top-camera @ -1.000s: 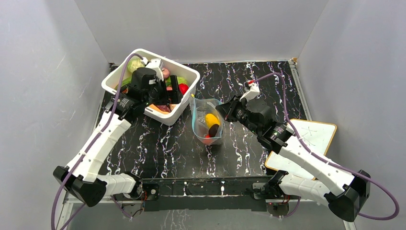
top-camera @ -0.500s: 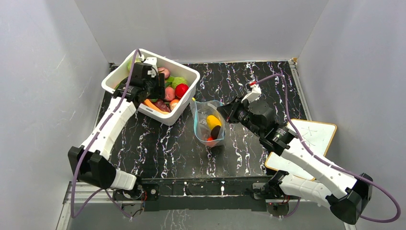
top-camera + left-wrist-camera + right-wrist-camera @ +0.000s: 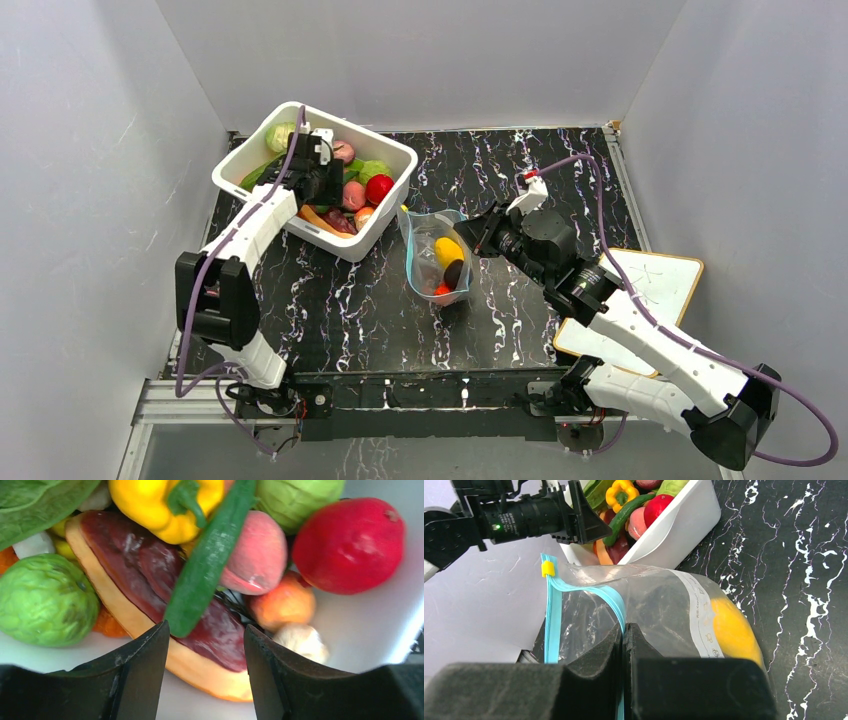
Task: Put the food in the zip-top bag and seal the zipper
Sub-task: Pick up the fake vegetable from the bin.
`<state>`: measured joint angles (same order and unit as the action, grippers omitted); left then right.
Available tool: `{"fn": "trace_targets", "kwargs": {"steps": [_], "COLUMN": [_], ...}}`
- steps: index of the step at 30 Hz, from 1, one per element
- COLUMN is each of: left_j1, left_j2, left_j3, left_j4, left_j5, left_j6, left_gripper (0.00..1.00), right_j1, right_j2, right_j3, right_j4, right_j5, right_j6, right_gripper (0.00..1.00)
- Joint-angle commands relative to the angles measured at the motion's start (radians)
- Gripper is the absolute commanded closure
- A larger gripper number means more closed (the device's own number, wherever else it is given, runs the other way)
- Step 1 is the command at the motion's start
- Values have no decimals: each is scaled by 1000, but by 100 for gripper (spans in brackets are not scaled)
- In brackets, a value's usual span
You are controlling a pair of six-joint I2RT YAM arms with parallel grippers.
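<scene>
The clear zip-top bag [image 3: 437,262] stands on the black marbled table with its mouth open. It holds a yellow piece [image 3: 447,248], a dark purple one and a red one. My right gripper [image 3: 478,235] is shut on the right side of the light-blue zipper [image 3: 551,615], right gripper [image 3: 623,630] pinching the strip. More food fills the white tub [image 3: 350,245]. My left gripper [image 3: 206,630] is down inside it, half open above a purple and orange slice [image 3: 125,555]. A green cucumber [image 3: 210,565] lies across that slice.
A yellow pepper [image 3: 150,505], pink peach [image 3: 257,555], red ball [image 3: 350,545] and green cabbage [image 3: 45,600] crowd the tub around the slice. A whiteboard [image 3: 650,290] lies at the right edge. Grey walls close in three sides.
My left arm has stretched further into the tub and its jaws have narrowed from wide open to half open. The right gripper keeps its hold and has shifted slightly with the bag.
</scene>
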<state>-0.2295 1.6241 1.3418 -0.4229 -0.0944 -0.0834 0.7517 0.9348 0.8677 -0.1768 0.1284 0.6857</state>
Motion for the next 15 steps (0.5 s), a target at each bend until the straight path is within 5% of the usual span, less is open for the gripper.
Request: {"fn": "trace_targets", "kwargs": {"steps": [1, 15], "left_j1": [41, 49], "left_j2": [22, 72], "left_j3": [19, -24], "left_j4": [81, 151], "left_j5": [29, 63], "left_j6": [60, 110], "left_gripper": [45, 44], "right_j1": [5, 4], "right_j2": [-21, -9], "right_j3": [21, 20], "right_j4": [53, 60], "right_j5": [6, -3], "right_j6": [6, 15], "right_gripper": [100, 100]}}
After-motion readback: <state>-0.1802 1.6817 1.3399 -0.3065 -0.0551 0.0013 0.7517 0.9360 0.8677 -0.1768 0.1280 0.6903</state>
